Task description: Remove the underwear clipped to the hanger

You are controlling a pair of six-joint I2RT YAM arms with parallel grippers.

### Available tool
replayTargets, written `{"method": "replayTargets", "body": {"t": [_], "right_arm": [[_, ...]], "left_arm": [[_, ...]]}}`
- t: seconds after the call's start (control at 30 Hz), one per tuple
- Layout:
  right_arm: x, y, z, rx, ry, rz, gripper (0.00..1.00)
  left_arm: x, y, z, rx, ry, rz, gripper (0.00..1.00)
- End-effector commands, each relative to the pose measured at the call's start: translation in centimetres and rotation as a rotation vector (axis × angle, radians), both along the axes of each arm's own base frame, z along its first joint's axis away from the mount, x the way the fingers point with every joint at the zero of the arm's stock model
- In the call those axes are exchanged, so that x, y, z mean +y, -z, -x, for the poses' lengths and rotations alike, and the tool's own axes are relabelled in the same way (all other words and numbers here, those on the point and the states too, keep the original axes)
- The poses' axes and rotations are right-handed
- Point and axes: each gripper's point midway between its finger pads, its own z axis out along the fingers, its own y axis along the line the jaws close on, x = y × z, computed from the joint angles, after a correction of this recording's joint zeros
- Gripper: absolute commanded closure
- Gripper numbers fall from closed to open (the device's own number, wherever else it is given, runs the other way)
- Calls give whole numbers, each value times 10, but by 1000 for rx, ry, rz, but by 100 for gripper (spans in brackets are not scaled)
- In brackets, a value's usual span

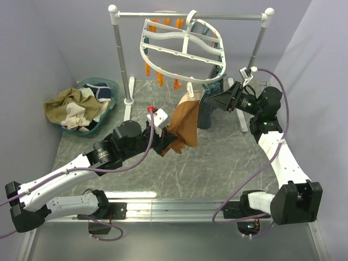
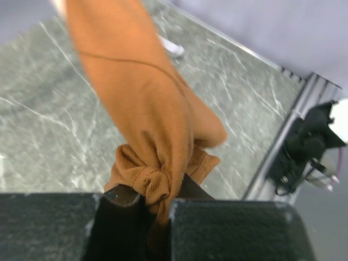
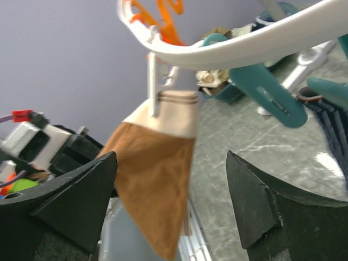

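The white oval hanger (image 1: 182,49) hangs by its hook from the rail, with orange and teal clothespins (image 1: 166,24) on its rim. Tan-brown underwear (image 1: 185,122) with a cream waistband hangs from a white clip at the hanger's front rim. My left gripper (image 1: 161,145) is shut on its lower hem, bunched between the fingers (image 2: 155,196). Dark striped underwear (image 1: 206,111) hangs just right of it. My right gripper (image 1: 213,98) is open beside the striped piece, below the rim. In the right wrist view the tan-brown underwear (image 3: 157,179) hangs between my right fingers (image 3: 255,201) under the hanger rim (image 3: 228,46).
A teal basket (image 1: 87,106) with several loose garments stands at the back left. The silver-and-white rail stand (image 1: 122,60) spans the back, its feet on the grey marble table (image 1: 217,168). A metal rail (image 1: 179,206) runs along the near edge.
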Motion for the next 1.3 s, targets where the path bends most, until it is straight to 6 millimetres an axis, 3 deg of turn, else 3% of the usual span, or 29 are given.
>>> {"method": "replayTargets", "body": {"t": [0.0, 0.23, 0.33, 0.47, 0.87, 1.0, 1.27], "right_arm": [[5, -29, 18, -86, -57, -81, 12], [26, -18, 10, -36, -14, -150, 7], [39, -18, 13, -43, 3, -167, 5], [42, -21, 1, -44, 102, -221, 4], [56, -52, -23, -35, 133, -418, 5], [66, -61, -22, -33, 121, -434, 6], [67, -75, -25, -45, 130, -483, 14]], "left_arm": [[-5, -6, 14, 35, 73, 34, 100], [-4, -20, 19, 27, 93, 52, 100], [-4, -23, 21, 27, 104, 52, 100], [-6, -27, 24, 30, 126, 61, 100], [-12, -23, 30, 48, 168, 57, 100], [-15, -22, 30, 48, 180, 51, 100], [-21, -10, 30, 63, 202, 23, 100]]}}
